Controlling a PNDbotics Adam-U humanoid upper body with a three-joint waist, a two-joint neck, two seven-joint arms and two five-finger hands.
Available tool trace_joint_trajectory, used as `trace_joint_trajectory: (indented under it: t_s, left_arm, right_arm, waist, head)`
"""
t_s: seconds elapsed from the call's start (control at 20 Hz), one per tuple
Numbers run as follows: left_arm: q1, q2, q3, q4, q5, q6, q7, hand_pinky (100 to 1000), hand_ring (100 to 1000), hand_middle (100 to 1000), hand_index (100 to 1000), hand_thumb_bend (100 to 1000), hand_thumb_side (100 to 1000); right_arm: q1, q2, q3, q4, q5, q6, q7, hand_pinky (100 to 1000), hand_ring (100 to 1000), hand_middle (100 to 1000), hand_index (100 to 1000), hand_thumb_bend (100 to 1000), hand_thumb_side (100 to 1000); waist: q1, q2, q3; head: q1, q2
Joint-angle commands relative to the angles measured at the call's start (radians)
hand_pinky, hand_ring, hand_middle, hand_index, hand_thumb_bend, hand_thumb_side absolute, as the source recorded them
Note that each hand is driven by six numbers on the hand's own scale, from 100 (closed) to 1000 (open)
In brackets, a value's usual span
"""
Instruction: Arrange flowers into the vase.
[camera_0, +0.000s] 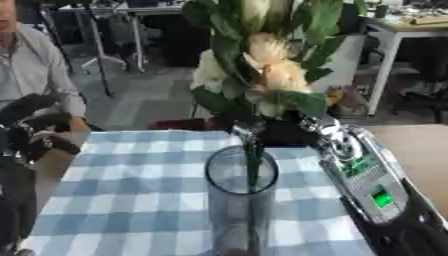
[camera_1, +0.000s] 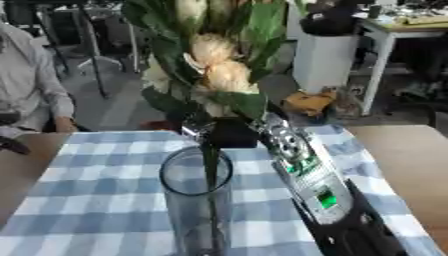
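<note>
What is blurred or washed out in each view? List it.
Left eye view: flowers soft, pale blooms washed out; left hand a dark smear. Right eye view: vase glass faint against the cloth; bright table top right glares.

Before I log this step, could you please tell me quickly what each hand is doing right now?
Left hand: raised at the left edge, holding nothing; fingers cannot be told.
Right hand: shut on the flowers, stems in the vase.
</note>
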Motion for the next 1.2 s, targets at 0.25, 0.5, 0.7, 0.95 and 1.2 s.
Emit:
trace_joint_trajectory:
  t_s: [0.25, 0.5, 0.7, 0.95, 1.2]
  left_arm:
    - [-0.008, 0.002, 0.006, -0.019, -0.003, 0.002, 0.000, 483, 733, 771, 854, 100, 1000]
    - [-0.010, 0.003, 0.006, -0.019, -0.003, 0.002, 0.000, 483, 733, 771, 854, 100, 1000]
    - [-0.010, 0.003, 0.005, -0.019, -0.004, 0.002, 0.000, 483, 733, 771, 854, 100, 1000]
    - [-0.011, 0.004, 0.005, -0.019, -0.004, 0.003, -0.001, 482, 733, 771, 854, 100, 1000]
    - [-0.011, 0.004, 0.004, -0.019, -0.004, 0.003, -0.001, 481, 733, 772, 854, 100, 1000]
  right_arm:
    - [-0.013, -0.031, 0.001, -0.027, 0.022, -0.036, 0.052, 904, 1000, 473, 732, 451, 444]
    - [-0.010, -0.041, -0.002, -0.026, 0.042, -0.062, 0.088, 915, 1000, 491, 753, 449, 516]
    - [-0.009, -0.049, -0.003, -0.026, 0.053, -0.075, 0.101, 922, 1000, 504, 768, 449, 588]
    - [-0.007, -0.061, -0.001, -0.027, 0.065, -0.086, 0.112, 924, 1000, 520, 783, 452, 649]
    - [-0.005, -0.075, -0.002, -0.027, 0.081, -0.103, 0.133, 929, 1000, 545, 814, 463, 758]
  waist:
    - [0.002, -0.011, -0.002]
    - [0.002, -0.011, -0.003]
    - [0.002, -0.011, -0.003]
    - [0.002, -0.011, -0.005]
    - [0.000, -0.011, -0.006]
  head:
    - [0.002, -0.011]
    - [0.003, -0.015]
    - [0.004, -0.016]
    - [0.005, -0.017]
    - [0.007, -0.020]
